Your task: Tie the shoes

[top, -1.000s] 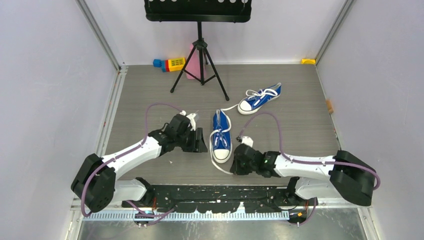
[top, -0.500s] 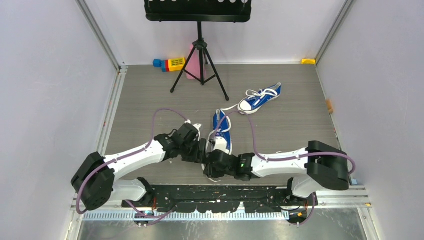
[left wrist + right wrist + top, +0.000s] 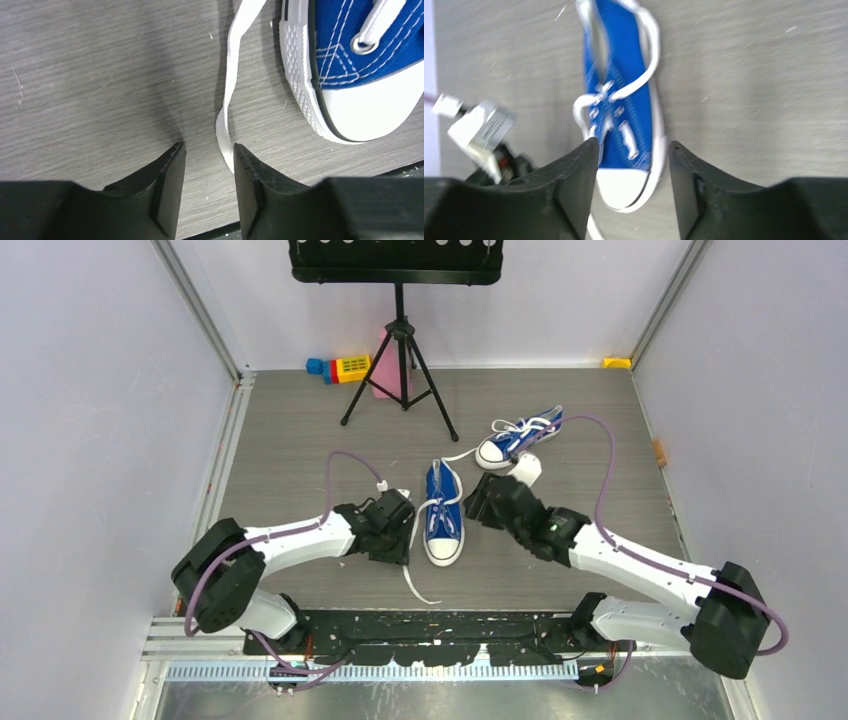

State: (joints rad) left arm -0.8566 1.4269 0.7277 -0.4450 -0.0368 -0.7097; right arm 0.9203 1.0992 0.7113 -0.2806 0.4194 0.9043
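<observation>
Of the two blue shoes, the near shoe (image 3: 443, 522) lies mid-table with its white toe cap toward the arms. The far shoe (image 3: 516, 440) lies behind it to the right. One white lace (image 3: 414, 575) trails loose from the near shoe toward the table's front edge. My left gripper (image 3: 401, 533) is open, low at the left of that toe. In the left wrist view the lace (image 3: 227, 105) passes just inside the right fingertip (image 3: 245, 160), between the fingers. My right gripper (image 3: 484, 500) is open, above and right of the near shoe (image 3: 624, 95), and holds nothing.
A black tripod stand (image 3: 400, 360) stands at the back, with coloured toy blocks (image 3: 340, 367) and a pink piece (image 3: 383, 370) beside its legs. A yellow item (image 3: 617, 362) sits in the back right corner. The black base rail (image 3: 430, 625) runs along the near edge.
My right gripper has opened and swung from the near shoe's toe up to the shoe's right side. The lace now lies loose. My left gripper has closed in on the toe's left side.
</observation>
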